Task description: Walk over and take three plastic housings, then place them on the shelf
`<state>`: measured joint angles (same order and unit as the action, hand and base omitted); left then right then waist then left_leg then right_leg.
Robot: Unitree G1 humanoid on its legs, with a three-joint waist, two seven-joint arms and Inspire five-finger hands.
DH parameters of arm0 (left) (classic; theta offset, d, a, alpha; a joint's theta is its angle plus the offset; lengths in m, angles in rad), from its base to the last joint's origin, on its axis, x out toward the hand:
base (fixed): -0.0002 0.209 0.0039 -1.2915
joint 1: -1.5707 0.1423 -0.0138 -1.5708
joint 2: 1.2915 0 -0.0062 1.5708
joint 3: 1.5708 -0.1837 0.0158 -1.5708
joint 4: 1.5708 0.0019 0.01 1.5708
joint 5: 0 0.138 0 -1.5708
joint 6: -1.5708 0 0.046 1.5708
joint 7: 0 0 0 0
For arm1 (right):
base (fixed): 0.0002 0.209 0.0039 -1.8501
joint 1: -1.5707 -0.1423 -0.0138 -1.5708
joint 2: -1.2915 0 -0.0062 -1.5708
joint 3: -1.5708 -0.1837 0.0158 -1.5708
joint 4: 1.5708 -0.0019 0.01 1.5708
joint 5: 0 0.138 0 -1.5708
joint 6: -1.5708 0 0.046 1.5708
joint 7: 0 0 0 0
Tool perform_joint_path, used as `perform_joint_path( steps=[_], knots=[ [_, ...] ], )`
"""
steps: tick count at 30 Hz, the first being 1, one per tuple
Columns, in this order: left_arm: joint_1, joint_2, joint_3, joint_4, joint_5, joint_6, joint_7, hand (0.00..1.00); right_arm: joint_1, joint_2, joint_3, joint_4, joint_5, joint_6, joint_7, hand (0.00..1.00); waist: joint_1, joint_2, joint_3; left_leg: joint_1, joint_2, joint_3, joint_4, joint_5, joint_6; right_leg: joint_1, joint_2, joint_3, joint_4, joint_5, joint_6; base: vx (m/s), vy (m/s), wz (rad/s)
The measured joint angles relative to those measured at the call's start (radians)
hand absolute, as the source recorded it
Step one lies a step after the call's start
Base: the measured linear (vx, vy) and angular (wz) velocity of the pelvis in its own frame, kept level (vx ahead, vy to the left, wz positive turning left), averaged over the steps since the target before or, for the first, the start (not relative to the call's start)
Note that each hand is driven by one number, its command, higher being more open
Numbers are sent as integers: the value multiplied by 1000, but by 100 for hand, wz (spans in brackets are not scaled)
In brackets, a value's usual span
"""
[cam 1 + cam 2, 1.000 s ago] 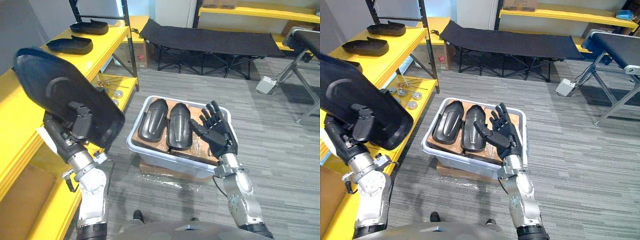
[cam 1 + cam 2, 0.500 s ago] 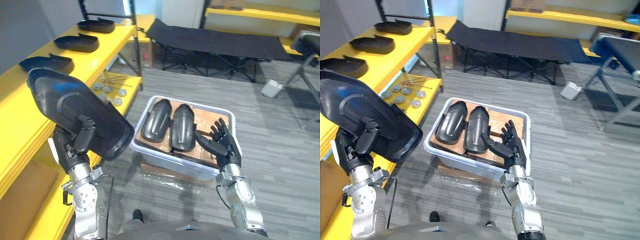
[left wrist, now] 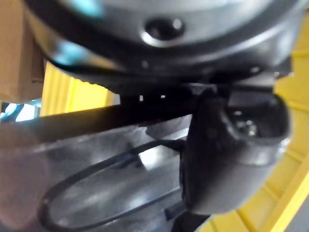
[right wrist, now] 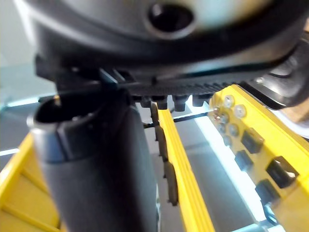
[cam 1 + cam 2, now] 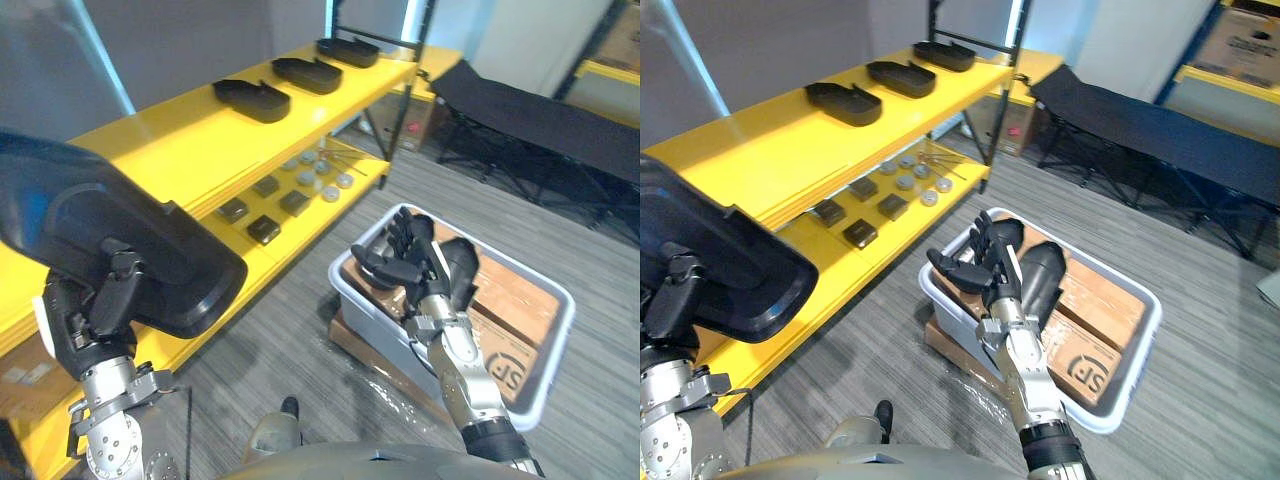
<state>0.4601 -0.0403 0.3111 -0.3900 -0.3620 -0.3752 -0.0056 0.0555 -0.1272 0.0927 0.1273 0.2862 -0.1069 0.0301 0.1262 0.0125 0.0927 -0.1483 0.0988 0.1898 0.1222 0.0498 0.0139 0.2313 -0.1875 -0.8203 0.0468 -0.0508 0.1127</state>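
My left hand (image 5: 100, 318) is shut on a large black plastic housing (image 5: 120, 240), holding it up beside the yellow shelf (image 5: 170, 140). Its thumb (image 3: 227, 154) lies across the housing's broad face. Three more housings sit in a row on the shelf's top board, the nearest one (image 5: 252, 100) furthest left. My right hand (image 5: 405, 258) is open and held up over the grey bin (image 5: 1137, 350). A black housing (image 5: 1040, 282) lies in the bin, partly hidden behind that hand.
The shelf's lower board holds small black blocks (image 5: 265, 228) and metal discs (image 5: 325, 180). Brown cardboard (image 5: 510, 320) lines the bin. A black folding cot (image 5: 540, 115) stands at the back right. Grey floor lies between shelf and bin.
The whole view has swung toward the shelf, which now shows closer. My left hand still holds the housing. My right hand stays open, now in front of the bin's housings.
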Motion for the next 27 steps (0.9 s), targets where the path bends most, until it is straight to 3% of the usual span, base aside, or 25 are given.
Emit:
perform_joint_path(
  steps=[4,6,8,9,14,21,25,27],
  knots=[
    [-37,1,-41,0,15,-26,-53,0,32,-3,-45,0,-7,0,21,100,-20,30,18,27,-23,6,-122,87,-1,-30,-10,43,44,-37,10,-76,77,57],
    [-48,17,-51,0,14,-29,-91,0,73,10,-67,-21,-4,-16,45,100,-33,25,20,19,-45,-17,-142,101,4,-77,-16,163,122,-97,10,-60,79,41],
    [-82,49,-77,11,11,-28,-141,0,132,17,-87,-69,-4,-31,49,100,-72,6,29,18,-87,-81,-148,109,9,-110,0,328,200,-175,-7,-20,-2,79],
    [-92,59,-85,17,11,-28,-153,0,138,17,-91,-72,-4,-38,49,100,-80,2,31,22,-96,-89,-154,114,12,-113,2,354,212,-188,-9,4,-22,67],
    [-141,113,-165,62,15,-23,-190,0,143,15,-97,-96,-11,-80,71,100,-78,4,32,17,-105,-97,-175,155,8,-129,-2,358,233,-198,-6,10,-21,12],
    [-136,117,-175,77,18,-12,-112,0,123,11,-60,-107,-29,-97,94,100,-72,6,33,20,-105,-98,-174,146,-1,-127,-2,356,229,-204,-12,5,-17,0],
    [-136,113,-167,77,25,-12,-98,0,93,10,-25,-108,-34,-102,69,100,-56,0,49,5,-125,-111,-134,119,7,-111,-21,331,233,-232,-17,17,11,15],
    [-136,108,-147,75,32,-11,-111,0,78,15,-27,-108,-37,-117,44,100,-47,-19,64,-17,-145,-112,-67,79,22,-105,-45,317,244,-253,-17,44,32,34]
  ],
)
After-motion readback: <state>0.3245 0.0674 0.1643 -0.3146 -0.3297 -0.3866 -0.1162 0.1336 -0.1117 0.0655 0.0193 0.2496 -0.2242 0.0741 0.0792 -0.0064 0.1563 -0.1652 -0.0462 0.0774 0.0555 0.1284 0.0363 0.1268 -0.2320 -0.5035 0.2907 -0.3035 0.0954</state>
